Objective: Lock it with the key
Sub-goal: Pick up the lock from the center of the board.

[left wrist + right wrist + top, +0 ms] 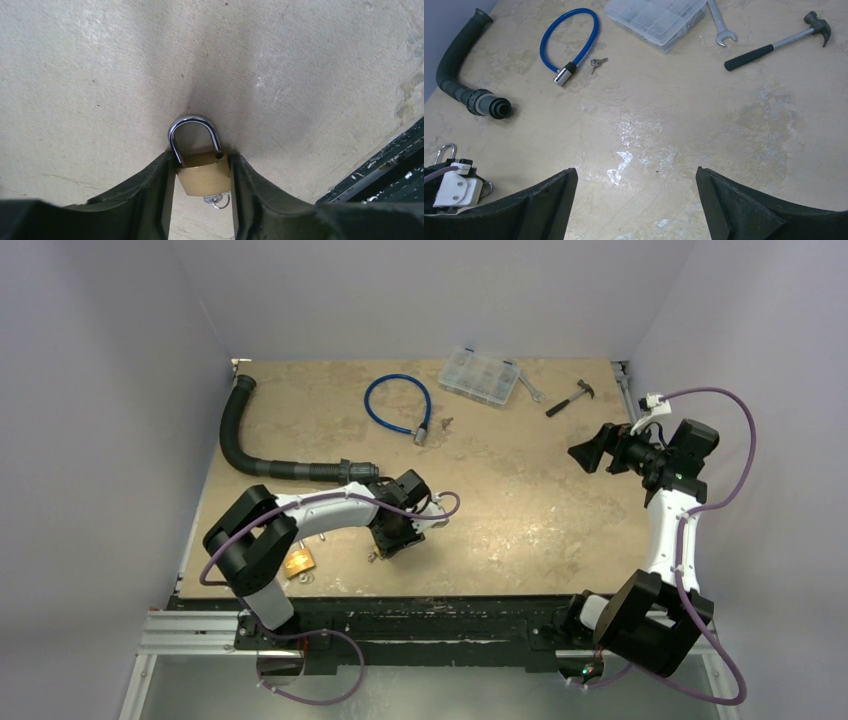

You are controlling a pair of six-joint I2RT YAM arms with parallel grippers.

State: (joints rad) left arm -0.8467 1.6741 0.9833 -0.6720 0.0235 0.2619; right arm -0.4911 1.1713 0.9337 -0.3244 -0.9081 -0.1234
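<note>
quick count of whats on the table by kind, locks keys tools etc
padlocks: 2, the padlock in the left pincer, plus what looks like a second padlock by the left arm's base
blue cable lock: 1
key sets: 3, keys by the cable lock, key in the held padlock, key at the second padlock
hammer: 1
wrench: 1
black hose: 1
clear parts box: 1
total: 10

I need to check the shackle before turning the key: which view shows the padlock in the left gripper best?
Left wrist: the brass padlock sits clamped in the left gripper, its shackle apparently open and the key below. Top external hides it under the gripper; right wrist shows only a shackle loop at its left edge.
</note>
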